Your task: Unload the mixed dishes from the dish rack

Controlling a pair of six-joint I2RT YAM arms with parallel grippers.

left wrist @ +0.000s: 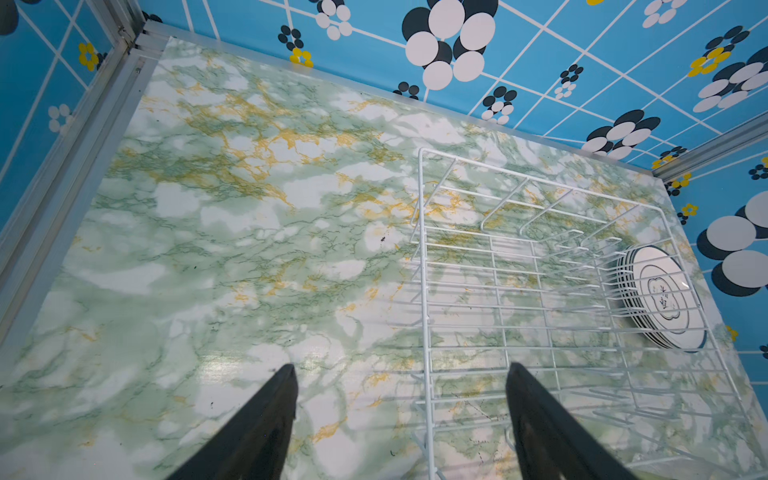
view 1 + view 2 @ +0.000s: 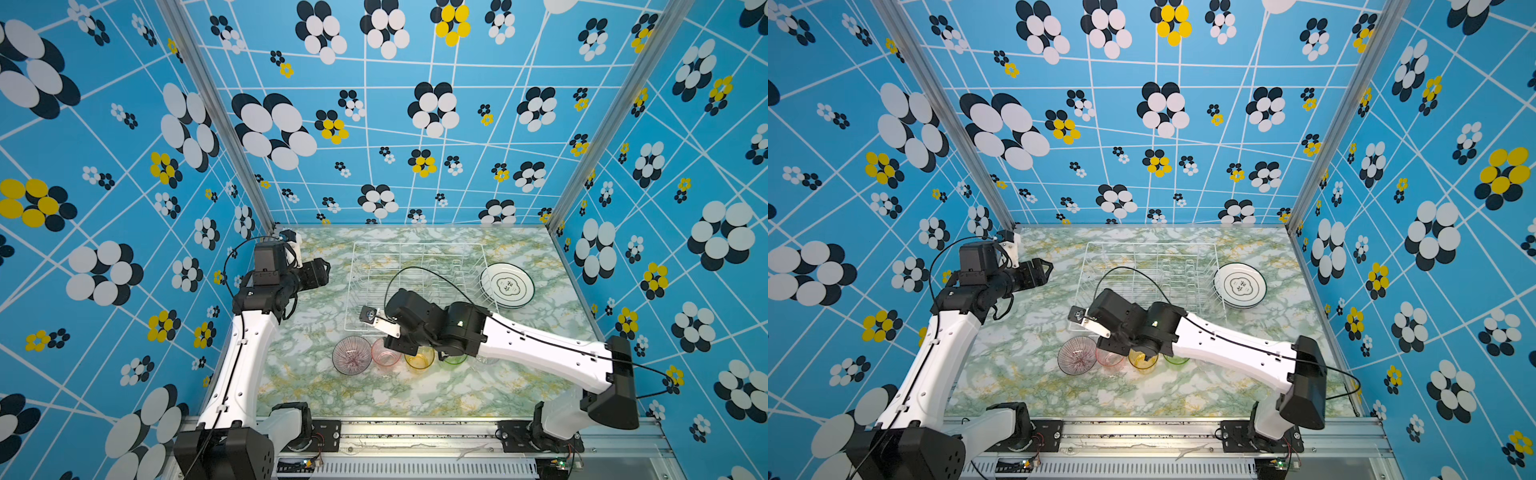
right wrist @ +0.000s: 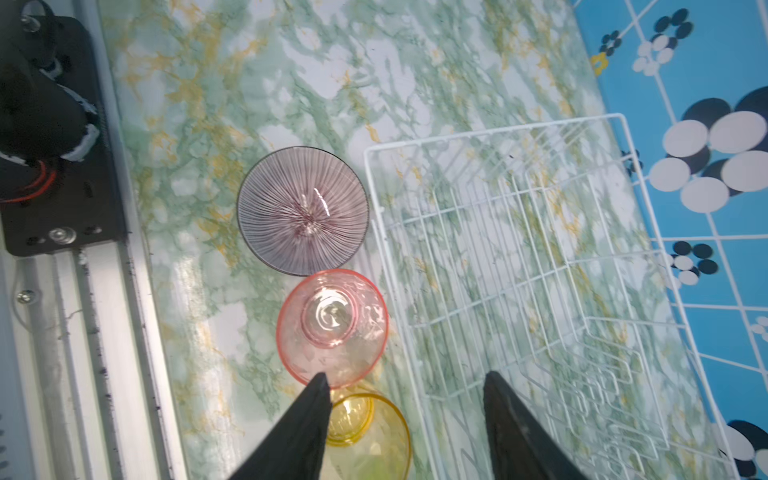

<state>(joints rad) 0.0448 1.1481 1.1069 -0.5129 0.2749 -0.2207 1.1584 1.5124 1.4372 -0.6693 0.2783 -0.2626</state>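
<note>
We see the white wire dish rack on the green marbled surface. A stack of white, green-rimmed plates lies just beside its right side. In front stand a pink-striped ribbed bowl and pink, yellow, green and clear ribbed glass tumblers. The right fingers hover apart above the tumblers. The left fingers are apart, gripping nothing.

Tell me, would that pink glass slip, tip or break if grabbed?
The pink glass looks glossy, so probably slippery. It is thin and see-through, so likely light and fragile. Its base looks narrower than its mouth, so a sideways push might tip it against the bowl beside it.
</note>
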